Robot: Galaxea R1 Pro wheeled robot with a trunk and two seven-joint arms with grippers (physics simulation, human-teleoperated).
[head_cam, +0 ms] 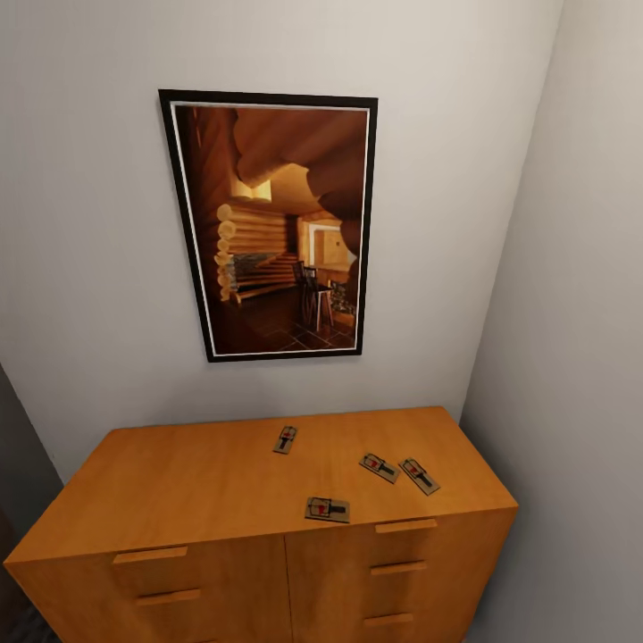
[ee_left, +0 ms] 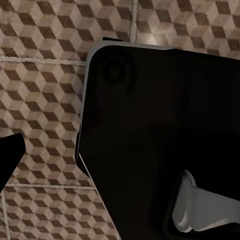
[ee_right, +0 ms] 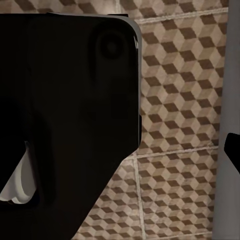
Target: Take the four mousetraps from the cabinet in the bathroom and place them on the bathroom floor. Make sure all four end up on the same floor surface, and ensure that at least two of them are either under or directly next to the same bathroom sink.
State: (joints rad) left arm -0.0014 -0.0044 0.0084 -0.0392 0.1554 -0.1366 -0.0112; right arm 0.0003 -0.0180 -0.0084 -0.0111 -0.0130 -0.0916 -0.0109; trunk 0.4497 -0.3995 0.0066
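So the head cam is looking down at the orange-brown cabinet (head_cam: 223, 500) tucked into a corner, and all four mousetraps are sitting on its flat top. One mousetrap (head_cam: 286, 438) is lying toward the back near the middle, another (head_cam: 327, 510) is resting right at the front edge above the drawer fronts, and the last two (head_cam: 379, 467) (head_cam: 419, 476) are lying just beside each other toward the right side, angled about the same way. A framed picture (head_cam: 277, 228) of a log cabin interior is hanging on the wall above.

Both wrist cams are pointing down at the cube-pattern bathroom floor (ee_left: 40, 90) (ee_right: 180, 100), with a big dark robot body part (ee_left: 160, 140) blocking a lot of each shot. As for the end effectors, I honestly can't tell whether either one is released or clenched.
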